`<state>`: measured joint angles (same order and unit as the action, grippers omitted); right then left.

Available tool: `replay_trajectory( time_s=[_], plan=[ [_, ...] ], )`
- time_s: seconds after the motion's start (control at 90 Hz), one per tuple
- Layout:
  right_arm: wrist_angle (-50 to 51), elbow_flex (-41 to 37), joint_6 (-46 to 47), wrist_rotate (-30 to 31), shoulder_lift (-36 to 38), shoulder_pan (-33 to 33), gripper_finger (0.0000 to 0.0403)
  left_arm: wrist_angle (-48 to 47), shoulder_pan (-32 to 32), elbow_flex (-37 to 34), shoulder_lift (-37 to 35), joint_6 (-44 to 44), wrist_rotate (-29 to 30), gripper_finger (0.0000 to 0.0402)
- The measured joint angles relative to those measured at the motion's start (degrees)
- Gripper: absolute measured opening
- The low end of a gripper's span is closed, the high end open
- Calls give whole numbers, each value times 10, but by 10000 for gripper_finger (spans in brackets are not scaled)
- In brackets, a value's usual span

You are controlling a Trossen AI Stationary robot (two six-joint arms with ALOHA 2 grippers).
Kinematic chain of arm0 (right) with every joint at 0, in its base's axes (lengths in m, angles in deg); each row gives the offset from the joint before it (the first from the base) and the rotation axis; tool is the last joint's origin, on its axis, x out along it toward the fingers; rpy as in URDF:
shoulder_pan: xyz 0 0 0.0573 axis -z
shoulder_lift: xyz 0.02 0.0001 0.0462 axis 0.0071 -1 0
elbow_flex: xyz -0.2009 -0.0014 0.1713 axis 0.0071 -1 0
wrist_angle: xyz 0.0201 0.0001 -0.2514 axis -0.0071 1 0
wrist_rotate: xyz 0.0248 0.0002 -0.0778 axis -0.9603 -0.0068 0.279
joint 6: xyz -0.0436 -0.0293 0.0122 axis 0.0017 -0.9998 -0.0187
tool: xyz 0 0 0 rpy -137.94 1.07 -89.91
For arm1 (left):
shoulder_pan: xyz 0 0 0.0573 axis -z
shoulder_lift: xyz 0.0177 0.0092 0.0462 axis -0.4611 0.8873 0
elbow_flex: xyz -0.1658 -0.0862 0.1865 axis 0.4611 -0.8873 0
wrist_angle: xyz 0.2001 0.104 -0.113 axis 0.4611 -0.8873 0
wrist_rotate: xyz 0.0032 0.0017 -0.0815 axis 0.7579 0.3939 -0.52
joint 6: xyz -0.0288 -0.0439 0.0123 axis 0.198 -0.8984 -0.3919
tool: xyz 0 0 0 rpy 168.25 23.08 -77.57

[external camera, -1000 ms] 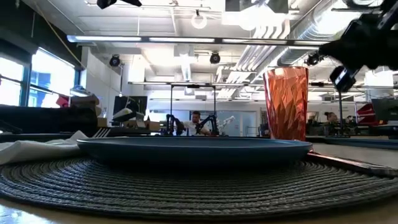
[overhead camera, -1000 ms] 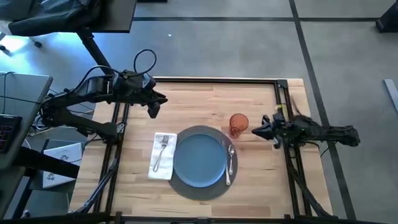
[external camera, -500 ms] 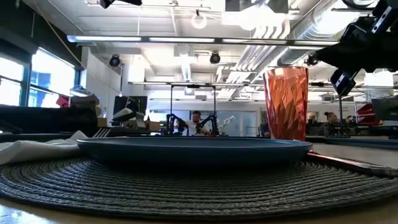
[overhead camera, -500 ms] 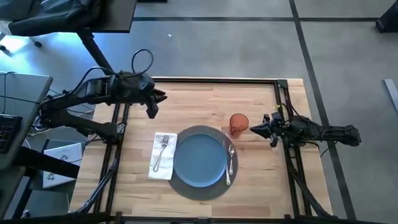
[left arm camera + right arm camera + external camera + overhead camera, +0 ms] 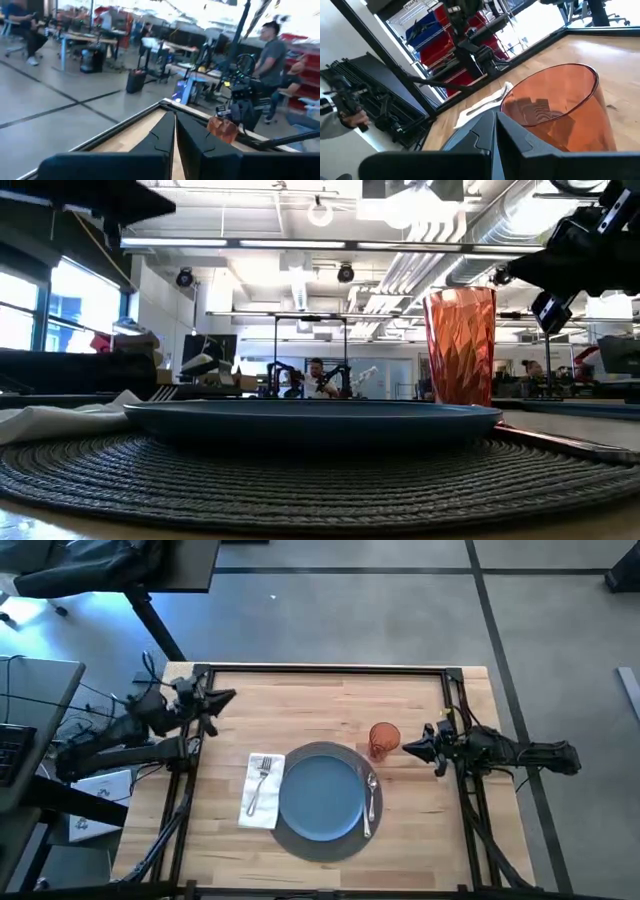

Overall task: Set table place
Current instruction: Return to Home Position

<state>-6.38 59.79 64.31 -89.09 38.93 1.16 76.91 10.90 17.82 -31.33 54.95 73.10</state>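
A grey round placemat [image 5: 300, 836] lies on the table [image 5: 330, 700] with a blue plate [image 5: 320, 797] on it. Left of the plate, a fork [image 5: 262, 783] rests on a white napkin [image 5: 258, 808]. More silver cutlery [image 5: 371, 802] lies on the mat's right side. The orange tumbler [image 5: 384, 738] stands upright on the wood beyond the mat's far right. My right gripper [image 5: 408, 748] is shut, just right of the tumbler [image 5: 560, 110] and apart from it. My left gripper [image 5: 228, 696] is shut over the table's far left corner, holding nothing.
A black rail frame [image 5: 452, 690] runs round the tabletop. Bare wood stretches along the far side and the near right. Beyond the table are desks, other robot rigs and people [image 5: 272, 47].
My left arm has drawn back from above the table's far middle-left toward the far left corner and left edge, its gripper staying shut. The place setting has kept still.
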Motion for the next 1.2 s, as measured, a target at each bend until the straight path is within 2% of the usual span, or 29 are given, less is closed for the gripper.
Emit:
replay_trajectory(
  time_s=[0.133, 0.289, 0.411, 0.633, 0.722, 0.789, 0.833, 1.022, 1.111, 1.2],
  plan=[
    [0, 0, 0, 0, 0, 0, 0, 104, 0, -98, -28, -5, -11, 0],
    [0, 0, 0, 0, 0, 0, 0, 340, 0, -216, -43, -16, -2, 0],
    [1, 0, 0, -2, 0, 0, 0, 236, 0, -213, -42, -40, 6, 0],
    [1, 0, 0, -2, 0, 0, 0, 50, 0, -214, -39, -30, 4, 0],
    [0, 0, 0, -2, 0, 0, 0, 46, 1, -213, -27, -30, -21, 0],
    [1, 0, 0, -2, 0, 0, 0, 37, 2, -213, -22, -40, -75, 0],
    [0, 0, 0, -2, 0, 0, 0, 33, 25, -213, -17, -51, -99, 0],
    [0, 0, 0, -2, 0, 0, 0, 35, 147, -213, -27, -95, -91, 0],
    [0, 0, 0, -2, 0, 0, 0, 36, 183, -213, -43, -72, -80, 1],
    [1, 0, 0, -2, 0, 0, 0, 39, 192, -213, -74, -50, -69, 5]
  ],
)
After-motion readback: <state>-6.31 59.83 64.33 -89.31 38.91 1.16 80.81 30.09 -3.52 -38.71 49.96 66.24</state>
